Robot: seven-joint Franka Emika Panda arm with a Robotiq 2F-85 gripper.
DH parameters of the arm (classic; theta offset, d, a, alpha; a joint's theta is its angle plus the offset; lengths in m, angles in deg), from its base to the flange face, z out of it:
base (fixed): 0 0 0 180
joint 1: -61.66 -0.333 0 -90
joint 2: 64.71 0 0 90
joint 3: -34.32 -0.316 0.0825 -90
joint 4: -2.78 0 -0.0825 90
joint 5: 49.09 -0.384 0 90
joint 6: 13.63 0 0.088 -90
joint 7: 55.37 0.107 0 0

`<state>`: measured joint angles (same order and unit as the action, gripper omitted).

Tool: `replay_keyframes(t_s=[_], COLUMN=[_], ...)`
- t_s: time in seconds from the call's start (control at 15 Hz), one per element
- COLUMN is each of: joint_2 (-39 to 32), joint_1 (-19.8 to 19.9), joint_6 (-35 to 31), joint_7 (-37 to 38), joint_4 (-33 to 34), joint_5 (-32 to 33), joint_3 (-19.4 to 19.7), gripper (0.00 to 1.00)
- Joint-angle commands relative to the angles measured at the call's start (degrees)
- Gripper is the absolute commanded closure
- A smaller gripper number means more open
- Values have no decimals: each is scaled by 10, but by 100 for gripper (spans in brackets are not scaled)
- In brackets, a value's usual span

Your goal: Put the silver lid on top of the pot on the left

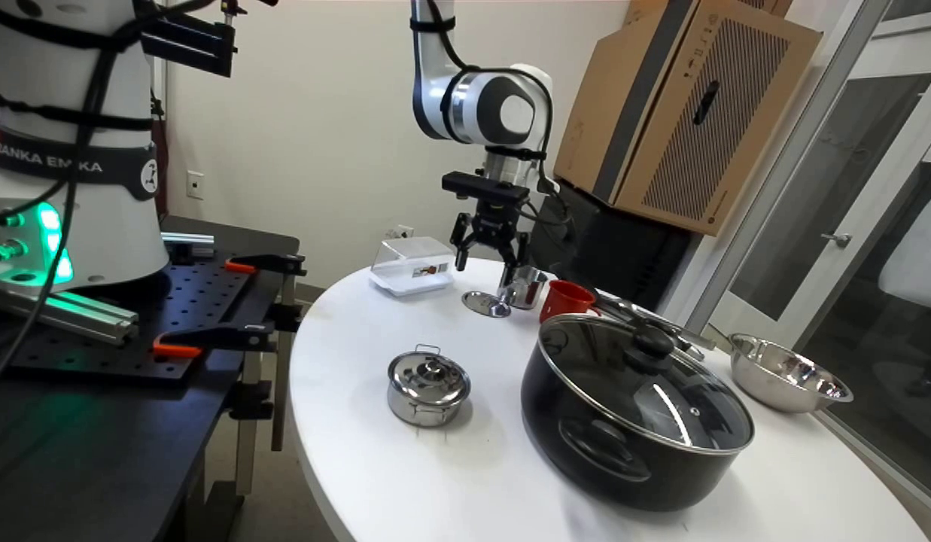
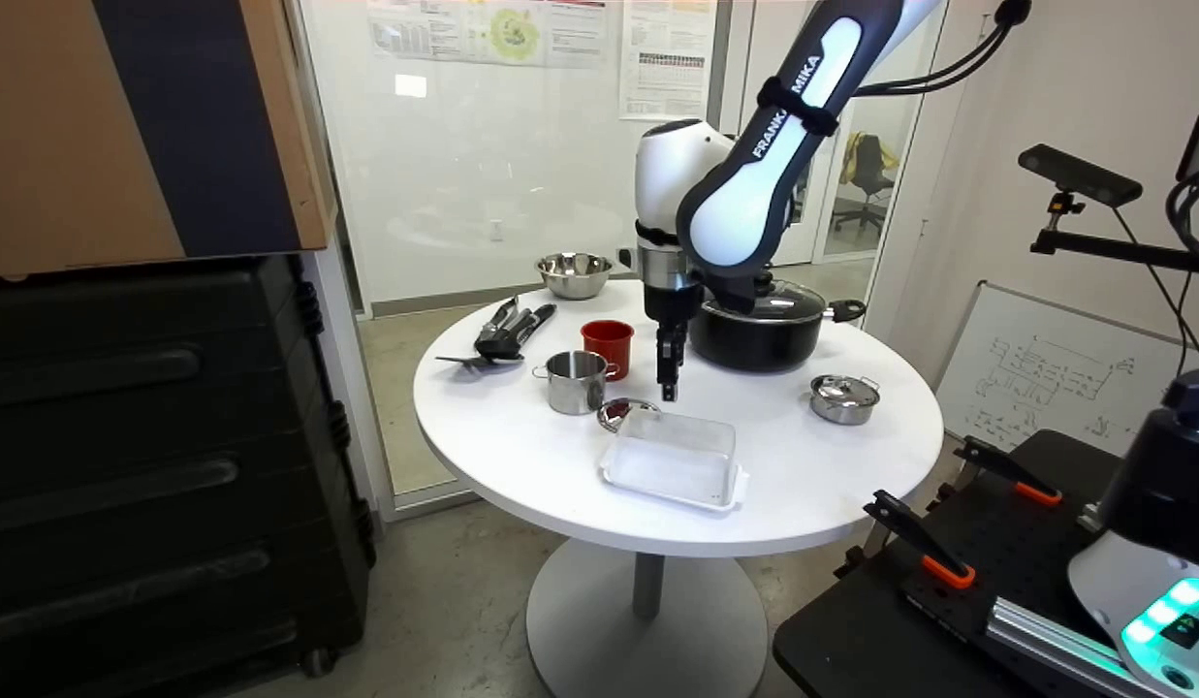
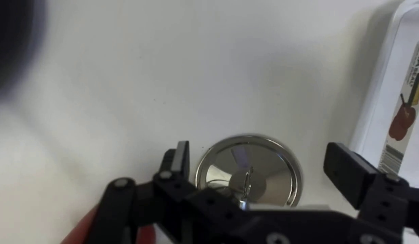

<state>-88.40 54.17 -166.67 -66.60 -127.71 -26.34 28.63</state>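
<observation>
Lid [image 3: 260, 162] lies flat on the counter [image 2: 803, 470] beside the lidless steel pot [image 2: 576, 390]; with fingers [image 3: 348, 173] parted and empty, I judge it light, stiff and slippery, best held by its loop handle [image 3: 247, 184].

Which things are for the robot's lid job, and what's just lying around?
For the job:
silver lid
open steel pot
robot's fingers

Just lying around:
red cup
small lidded pot
big black pot
plastic box
metal bowl
kitchen tools
</observation>
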Motion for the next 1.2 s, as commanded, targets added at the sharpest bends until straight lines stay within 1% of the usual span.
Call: replay_keyframes(t_s=[0.0,0.2,0.4,0.73,1.13], joint_2=[-57,-90,-110,-113,-107], joint_1=[-25,-40,-52,-57,-56], joint_6=[-7,2,4,9,7], joint_7=[39,54,62,99,121], joint_4=[58,94,116,118,112], joint_5=[1,1,-3,-37,-68], joint_3=[22,29,30,23,30], gripper=[0,0,0,0,0])
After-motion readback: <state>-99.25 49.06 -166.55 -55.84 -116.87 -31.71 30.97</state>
